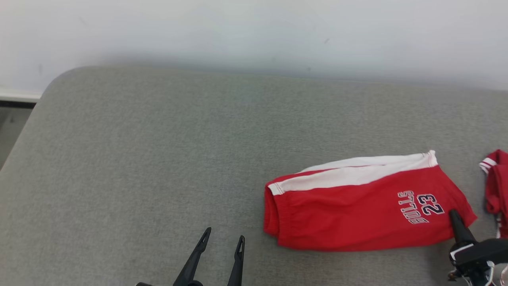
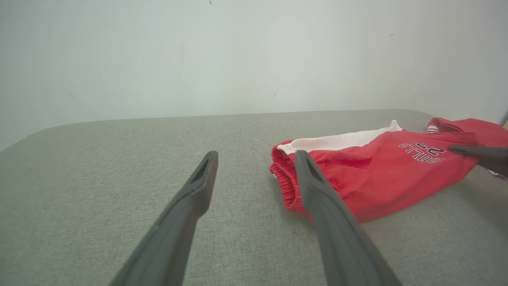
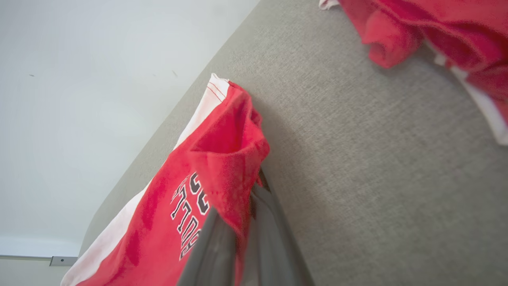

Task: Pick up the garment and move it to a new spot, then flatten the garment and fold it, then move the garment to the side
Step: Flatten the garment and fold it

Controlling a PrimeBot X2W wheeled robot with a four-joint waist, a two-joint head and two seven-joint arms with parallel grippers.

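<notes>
The garment [image 1: 357, 206] is a pair of red shorts with a white side band and "BULLS 23" lettering, folded, its left end on the grey padded surface [image 1: 158, 159] and its right end lifted. My right gripper [image 1: 453, 215] is shut on the garment's [image 3: 206, 167] right-hand red hem, which bunches over the fingers [image 3: 270, 222] in the right wrist view. My left gripper [image 1: 224, 235] stands open and holds nothing, above the bare surface just left of the garment's [image 2: 377, 178] elastic waistband end. The right gripper's tip [image 2: 452, 149] also shows in the left wrist view, beside the lettering.
A second red and white piece of clothing [image 1: 496, 186] lies crumpled at the far right, a short gap from the shorts. A white wall [image 1: 254, 31] runs along the surface's far edge. The surface ends in a rounded corner [image 1: 59, 79] at the left.
</notes>
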